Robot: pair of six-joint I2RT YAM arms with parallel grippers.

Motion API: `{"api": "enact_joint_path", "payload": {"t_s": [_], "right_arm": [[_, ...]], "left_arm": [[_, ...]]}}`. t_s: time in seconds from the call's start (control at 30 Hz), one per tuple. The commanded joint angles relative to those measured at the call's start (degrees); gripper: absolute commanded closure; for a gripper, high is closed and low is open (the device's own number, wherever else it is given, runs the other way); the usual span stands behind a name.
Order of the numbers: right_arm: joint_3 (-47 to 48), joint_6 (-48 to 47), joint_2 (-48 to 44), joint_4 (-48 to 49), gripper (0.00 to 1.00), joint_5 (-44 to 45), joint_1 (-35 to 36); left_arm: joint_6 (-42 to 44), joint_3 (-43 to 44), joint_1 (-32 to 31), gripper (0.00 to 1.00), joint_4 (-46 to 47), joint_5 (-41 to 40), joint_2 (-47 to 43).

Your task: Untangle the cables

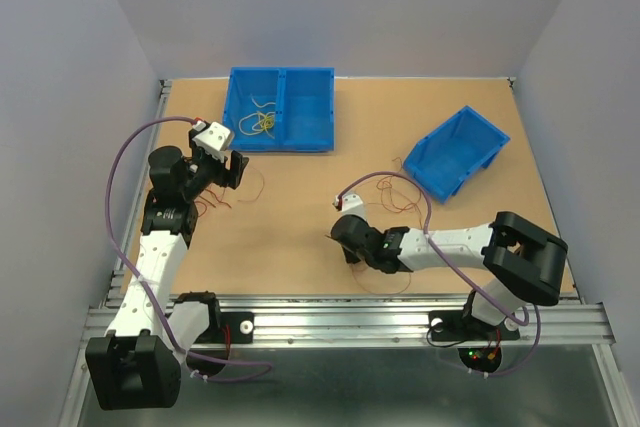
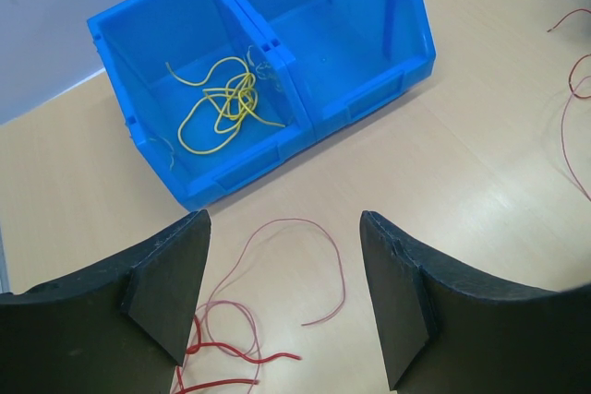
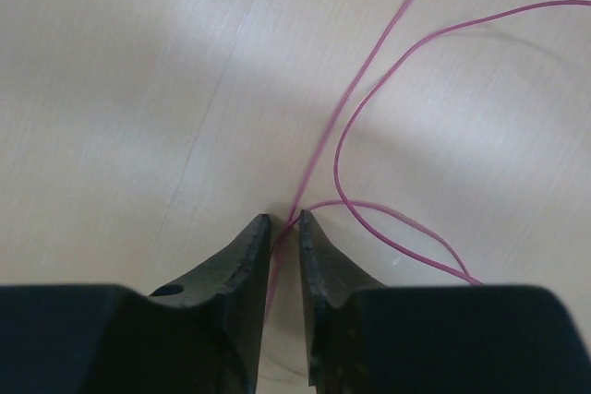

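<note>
The double bin [image 1: 281, 109], upper left, is holding the sorted yellow cables [image 2: 222, 103]. I'm hovering the left gripper [image 2: 283, 292], fingers wide apart, over the red cables [image 2: 235, 352] at bottom-centre. The right gripper [image 3: 284, 228] is pinching, I think, the magenta cable [image 3: 379, 53] to drag it free.

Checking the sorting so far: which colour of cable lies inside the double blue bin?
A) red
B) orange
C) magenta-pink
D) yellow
D: the left wrist view shows a yellow cable tangle lying in one compartment of the double blue bin.
</note>
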Motion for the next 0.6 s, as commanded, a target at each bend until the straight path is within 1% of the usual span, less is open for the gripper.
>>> {"api": "enact_joint_path", "payload": {"t_s": [0.0, 0.07, 0.1, 0.2, 0.27, 0.33, 0.4, 0.43, 0.47, 0.57], "right_arm": [[0.89, 3.31, 2.55, -6.21, 0.79, -0.11, 0.9], [1.24, 3.05, 3.77, -6.56, 0.95, 0.06, 0.98], [1.59, 2.88, 4.04, -6.48, 0.99, 0.24, 0.98], [2.82, 2.7, 4.14, -6.3, 0.99, 2.43, 0.98], [3.26, 1.91, 2.21, -4.73, 0.99, 5.06, 0.9], [3.7, 0.95, -1.47, -2.63, 0.99, 5.51, 0.9], [3.97, -1.69, -4.55, 0.01, 0.99, 4.55, 0.72], [3.97, -2.39, -5.96, 2.81, 1.0, 3.68, -0.24], [4.06, -3.88, -8.58, 4.14, 1.0, 1.32, -0.86], [5.54, -5.91, -10.98, 8.28, 0.99, -3.95, -4.11]], "left_arm": [[0.29, 0.02, -0.16, 0.23, 2.23, 1.32, -0.41], [0.38, 0.02, -0.25, 0.23, 2.14, 1.49, -0.33], [0.38, 0.02, -0.16, 0.23, 2.23, 1.49, -0.33], [0.38, 0.02, -0.16, 0.23, 2.14, 1.67, -0.24], [0.38, 0.02, -0.16, 0.23, 2.14, 1.58, -0.24], [0.46, 0.02, -0.16, 0.23, 2.14, 1.67, -0.15], [0.46, 0.02, -0.16, 0.23, 2.06, 1.58, -0.15], [0.55, 0.02, -0.16, 0.23, 2.05, 1.49, -0.24], [0.46, 0.02, -0.16, 0.23, 2.05, 1.58, -0.41], [0.64, -0.07, -0.16, 0.23, 2.05, 1.58, -0.41]]}}
